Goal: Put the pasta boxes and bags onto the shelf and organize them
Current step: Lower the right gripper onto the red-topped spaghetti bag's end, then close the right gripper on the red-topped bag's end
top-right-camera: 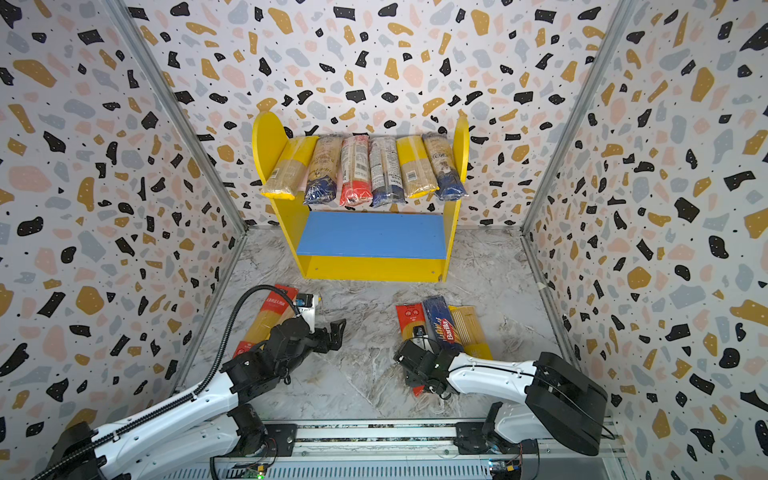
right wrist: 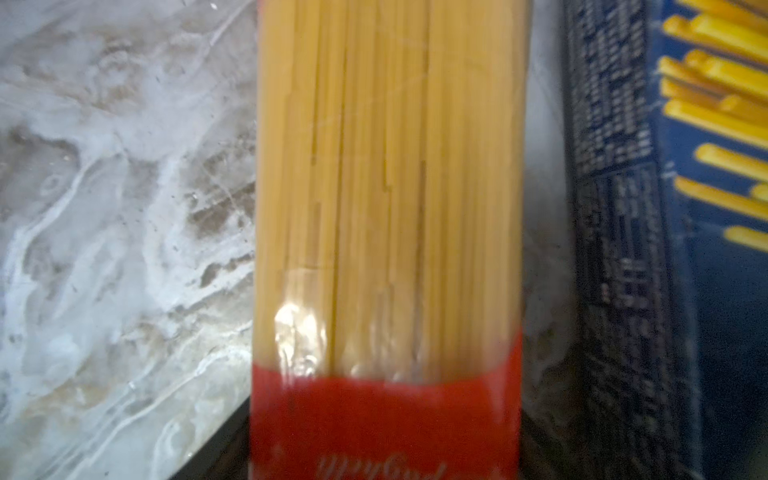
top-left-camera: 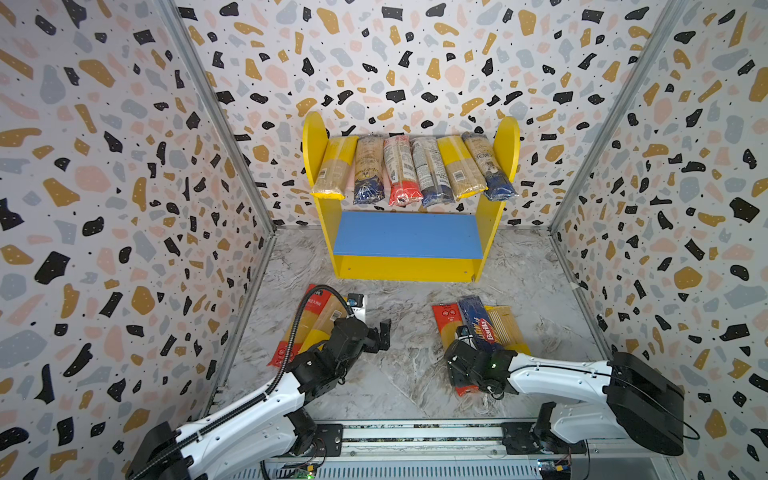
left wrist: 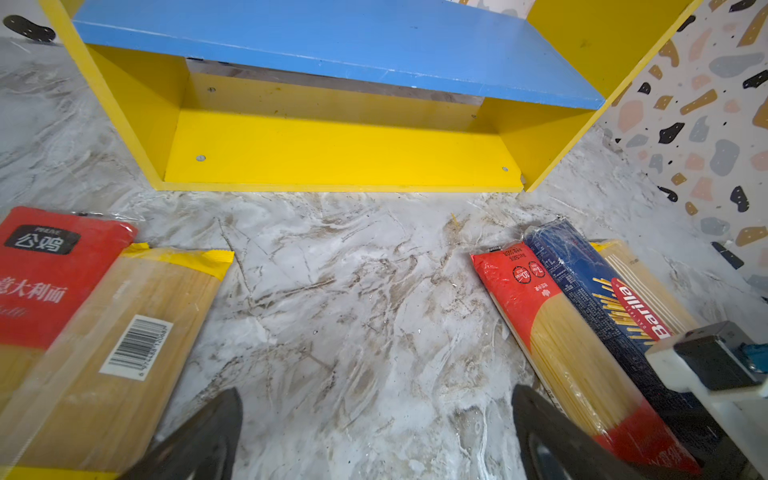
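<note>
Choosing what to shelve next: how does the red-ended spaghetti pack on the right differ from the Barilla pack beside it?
The red-ended clear spaghetti pack shows bare noodles through its middle; the dark-blue Barilla pack is covered in print. The red-ended pack lies at the group's edge; the Barilla pack sits between it and a yellow-ended pack. Both are long and narrow, on the marble table.

pasta packs (top-left-camera: 400, 170) 11 | shelf (top-left-camera: 409, 269) 1 | robot arms (top-left-camera: 266, 409) 2
</note>
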Robot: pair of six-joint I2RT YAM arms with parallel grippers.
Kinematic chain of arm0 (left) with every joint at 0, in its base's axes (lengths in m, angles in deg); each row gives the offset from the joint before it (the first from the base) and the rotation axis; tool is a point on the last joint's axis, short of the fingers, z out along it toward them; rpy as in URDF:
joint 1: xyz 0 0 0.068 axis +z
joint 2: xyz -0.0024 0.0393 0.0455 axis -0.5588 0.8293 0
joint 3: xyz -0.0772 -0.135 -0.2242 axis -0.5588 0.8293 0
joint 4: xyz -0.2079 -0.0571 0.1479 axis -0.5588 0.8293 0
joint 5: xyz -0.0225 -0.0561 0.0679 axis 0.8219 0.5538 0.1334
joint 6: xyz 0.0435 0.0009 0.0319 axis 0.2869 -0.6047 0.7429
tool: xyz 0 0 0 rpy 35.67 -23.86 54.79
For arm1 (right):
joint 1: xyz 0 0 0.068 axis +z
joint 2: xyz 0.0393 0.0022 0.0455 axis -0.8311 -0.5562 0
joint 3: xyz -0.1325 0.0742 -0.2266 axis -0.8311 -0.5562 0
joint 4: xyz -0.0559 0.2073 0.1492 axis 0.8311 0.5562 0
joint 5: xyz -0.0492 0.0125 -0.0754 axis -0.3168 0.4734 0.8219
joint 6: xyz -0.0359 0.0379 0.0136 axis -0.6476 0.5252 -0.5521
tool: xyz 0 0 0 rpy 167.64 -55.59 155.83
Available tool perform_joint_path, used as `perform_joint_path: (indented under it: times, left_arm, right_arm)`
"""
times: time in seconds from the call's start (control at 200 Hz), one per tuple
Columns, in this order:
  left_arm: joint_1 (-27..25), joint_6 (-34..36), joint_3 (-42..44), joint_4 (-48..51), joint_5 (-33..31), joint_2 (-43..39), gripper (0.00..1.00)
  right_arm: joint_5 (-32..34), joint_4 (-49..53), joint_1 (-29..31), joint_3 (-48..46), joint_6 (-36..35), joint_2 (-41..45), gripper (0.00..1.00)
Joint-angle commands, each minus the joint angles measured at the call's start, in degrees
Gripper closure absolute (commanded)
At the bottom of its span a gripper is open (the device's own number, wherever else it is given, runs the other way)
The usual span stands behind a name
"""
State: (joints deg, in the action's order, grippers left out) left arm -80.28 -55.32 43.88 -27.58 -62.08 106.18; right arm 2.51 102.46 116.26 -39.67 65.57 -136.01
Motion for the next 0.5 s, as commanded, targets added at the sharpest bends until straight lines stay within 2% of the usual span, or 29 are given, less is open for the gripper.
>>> perform_joint_path:
  times: [0.0, 0.27, 0.496]
  left_arm:
    - [-0.3, -1.0, 1.1, 0.8, -2.3, -2.6, 0.01]
    - [-0.3, -0.9, 0.0, 3.7, -2.4, -4.9, 0.01]
    - [-0.3, -1.5, 0.2, 4.8, -2.9, -6.7, 0.01]
  right_arm:
    - [-6.2, 1.9, 1.1, -2.5, 2.7, -3.9, 0.36]
    - [-5.9, 1.6, 2.6, -3.0, 3.3, -3.0, 0.66]
    - [-4.6, 2.7, 2.6, -1.1, 2.1, 0.3, 0.74]
